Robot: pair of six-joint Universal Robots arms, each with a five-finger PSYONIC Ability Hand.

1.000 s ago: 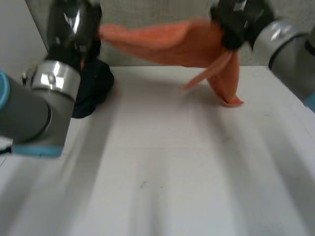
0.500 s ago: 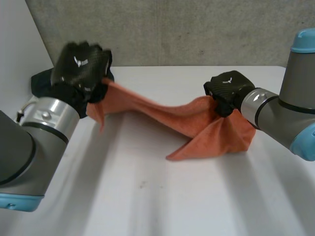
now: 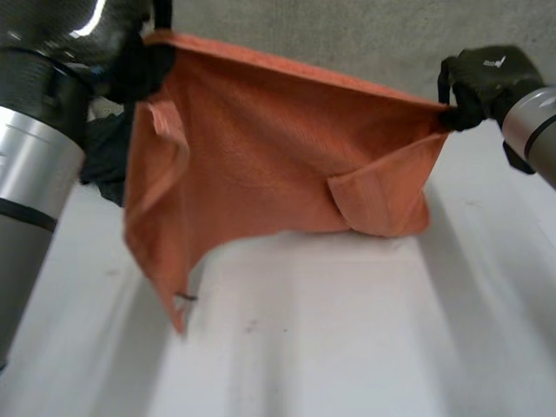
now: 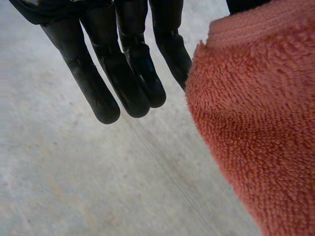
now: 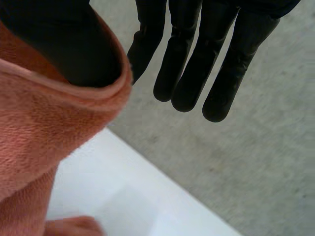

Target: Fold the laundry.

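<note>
Above the white table (image 3: 347,339), an orange towel (image 3: 261,148) is hanging spread out in the air, its top edge stretching taut from one hand to the other and sloping down a little toward the right. At the towel's top left corner the left hand (image 3: 130,61) is pinching the cloth; in the left wrist view its fingers (image 4: 123,73) are reaching out straight and close together, with the towel's thick pile lying right beside them, up against the thumb side. At the top right corner the right hand (image 3: 482,78) is gripping the hem; in the right wrist view its fingers (image 5: 197,64) are likewise lying straight and side by side, while the thumb (image 5: 64,44) is pressing into the hem, which is curling round it. The towel's left side is drooping lowest, ending in a point just over the table, where a small dark bit is sticking out, too small to read as a label. Near the lower right, a corner flap (image 3: 365,195) is lying folded up against the towel's face. A small white mark is showing on the back of the right hand, too small to read. On the far left of the table, partly behind the towel, a dark garment (image 3: 104,161) is lying in a heap. A grey concrete wall (image 3: 365,39) is standing beyond the table's far edge.
</note>
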